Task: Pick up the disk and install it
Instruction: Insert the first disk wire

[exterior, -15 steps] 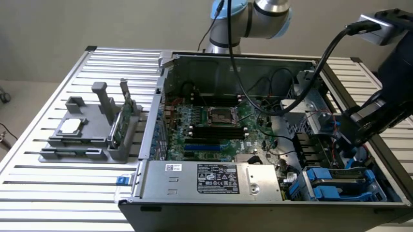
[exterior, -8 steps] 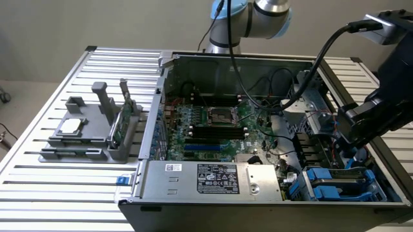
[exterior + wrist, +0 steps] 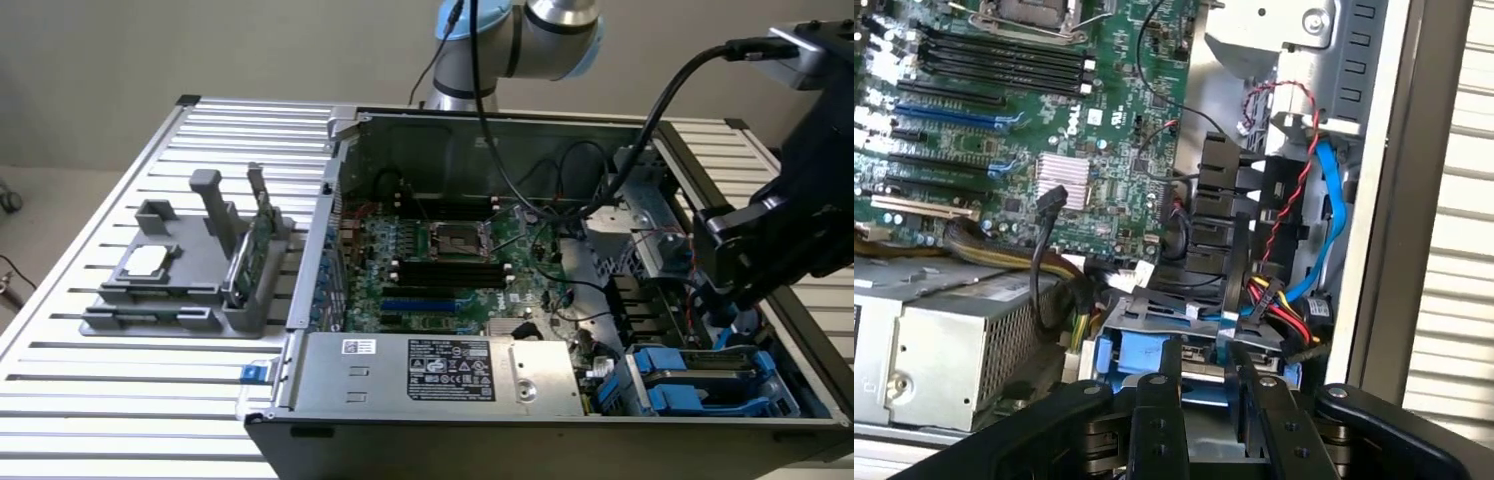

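The disk (image 3: 703, 378), silver-grey in a blue carrier, sits low in the drive bay at the front corner of the open computer case (image 3: 441, 405), on the exterior view's right. My gripper (image 3: 727, 322) comes down on it from above. In the wrist view the two black fingers (image 3: 1157, 400) stand on either side of the disk's (image 3: 1139, 355) edge, with grey metal and blue plastic between them. The gripper (image 3: 1204, 375) is partly open, not yet on the disk.
Red, black and blue cables (image 3: 1294, 250) hang close beside the bay. The grey power supply (image 3: 441, 372) lies along the case front, with the motherboard (image 3: 441, 255) behind it. A grey fixture (image 3: 187, 270) on the slatted table holds a small silver chip and a green card.
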